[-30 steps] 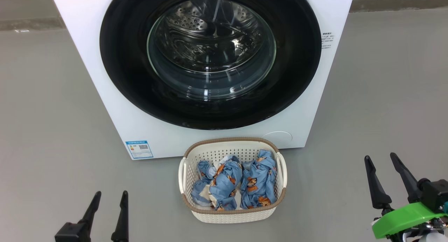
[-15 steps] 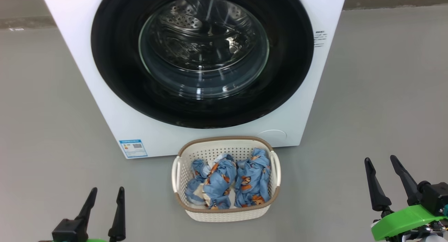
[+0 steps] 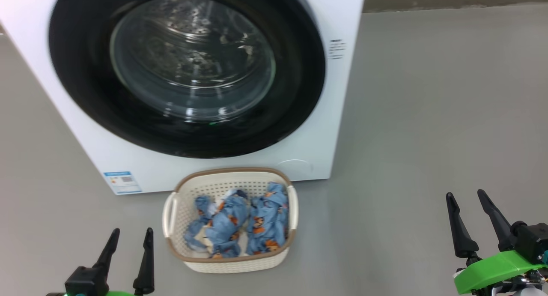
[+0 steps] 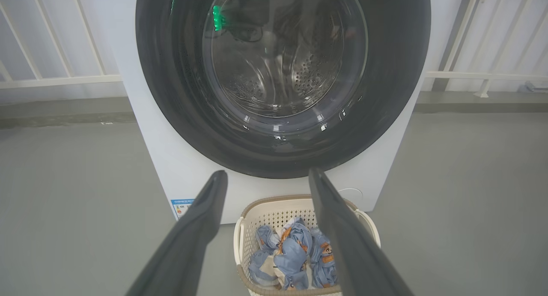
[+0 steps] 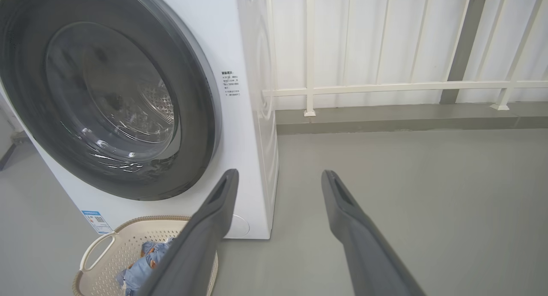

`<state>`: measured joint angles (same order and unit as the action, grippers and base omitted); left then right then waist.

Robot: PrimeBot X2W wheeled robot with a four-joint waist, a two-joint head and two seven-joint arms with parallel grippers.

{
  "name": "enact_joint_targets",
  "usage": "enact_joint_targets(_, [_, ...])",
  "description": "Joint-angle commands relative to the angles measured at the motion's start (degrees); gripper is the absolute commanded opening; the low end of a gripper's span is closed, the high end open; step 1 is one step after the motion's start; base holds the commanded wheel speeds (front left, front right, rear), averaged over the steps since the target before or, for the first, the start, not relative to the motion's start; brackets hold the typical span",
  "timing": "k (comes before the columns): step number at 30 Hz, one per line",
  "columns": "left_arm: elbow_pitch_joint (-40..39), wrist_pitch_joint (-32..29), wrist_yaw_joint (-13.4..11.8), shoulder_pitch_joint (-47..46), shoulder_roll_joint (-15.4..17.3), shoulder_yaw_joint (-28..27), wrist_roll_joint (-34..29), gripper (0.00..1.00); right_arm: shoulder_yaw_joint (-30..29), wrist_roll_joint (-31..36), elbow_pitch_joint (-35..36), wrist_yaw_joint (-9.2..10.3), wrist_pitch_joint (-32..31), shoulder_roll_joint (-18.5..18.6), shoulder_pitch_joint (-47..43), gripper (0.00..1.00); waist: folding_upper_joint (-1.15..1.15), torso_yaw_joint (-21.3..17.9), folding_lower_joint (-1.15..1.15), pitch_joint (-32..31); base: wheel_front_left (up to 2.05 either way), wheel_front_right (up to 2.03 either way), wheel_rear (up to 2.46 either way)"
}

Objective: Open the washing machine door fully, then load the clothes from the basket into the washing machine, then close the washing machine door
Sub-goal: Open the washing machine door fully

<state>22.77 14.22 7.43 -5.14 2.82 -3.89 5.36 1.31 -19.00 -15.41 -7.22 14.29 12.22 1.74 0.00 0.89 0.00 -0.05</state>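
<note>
Washing machine [image 3: 338,94] is standing ahead of my left gripper [image 3: 132,234], its washing machine door [image 3: 188,69] shut. Basket [image 3: 231,261] holding clothes [image 3: 239,223] is sitting between that gripper and my right gripper [image 3: 464,195]. Both are hanging spread and empty. I am judging that the door's rim needs hooking at its edge, then swinging fully wide.

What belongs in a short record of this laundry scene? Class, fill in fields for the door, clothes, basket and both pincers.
door: washing machine door shut against the white washing machine
laundry: blue printed clothes bunched inside the basket
basket place: on the grey floor, just in front of the washing machine, below the door
left pincer: open, empty, apart from the basket
right pincer: open, empty, off to the right over the floor
stage: door not yet opened
</note>
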Motion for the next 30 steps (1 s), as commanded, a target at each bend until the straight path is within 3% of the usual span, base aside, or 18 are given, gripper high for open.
enact_joint_targets(1, [-0.9,0.8,-0.3,-2.8,0.8,-1.8,0.0,1.0,0.7,0.3,1.6,-0.26,0.7,0.9,0.7,1.0,0.0,0.0,0.0,0.0,1.31,1.15,-2.46])
enact_joint_targets(11, [-1.5,0.8,-0.1,-2.7,0.5,-1.7,1.7,1.0,0.9,-0.1,1.4,-0.26,0.7,1.1,0.8,1.0,0.0,-0.3,0.0,0.1,1.21,0.38,-1.59])
enact_joint_targets(23, [-1.2,0.8,0.0,-2.2,0.3,-0.8,2.4,1.0,1.3,-0.5,1.3,-0.26,0.7,1.4,1.5,1.0,0.0,0.5,0.0,0.2,0.09,0.09,-0.17])
enact_joint_targets(24, [-1.1,0.8,0.0,-2.1,0.3,-0.8,2.5,1.0,1.5,-0.7,1.2,-0.26,0.7,1.4,1.6,0.93,0.0,0.6,0.0,0.2,0.0,0.0,0.0])
enact_joint_targets(25, [-1.1,0.8,0.0,-2.0,0.3,-0.7,2.6,1.0,1.6,-0.9,1.2,-0.26,0.7,1.4,1.8,0.41,0.0,0.7,0.0,0.2,0.0,0.0,0.0])
enact_joint_targets(26, [-1.1,0.8,0.0,-1.8,0.2,-0.7,2.7,1.0,1.9,-1.4,1.2,-0.26,0.7,1.3,2.1,0.0,0.0,0.8,0.0,0.3,0.0,0.0,0.0])
enact_joint_targets(30, [-1.3,0.8,0.0,-1.2,0.2,-0.2,3.3,1.0,2.7,-3.3,1.4,-0.26,0.7,1.2,4.3,0.0,0.0,1.0,0.0,0.7,0.0,0.0,0.0])
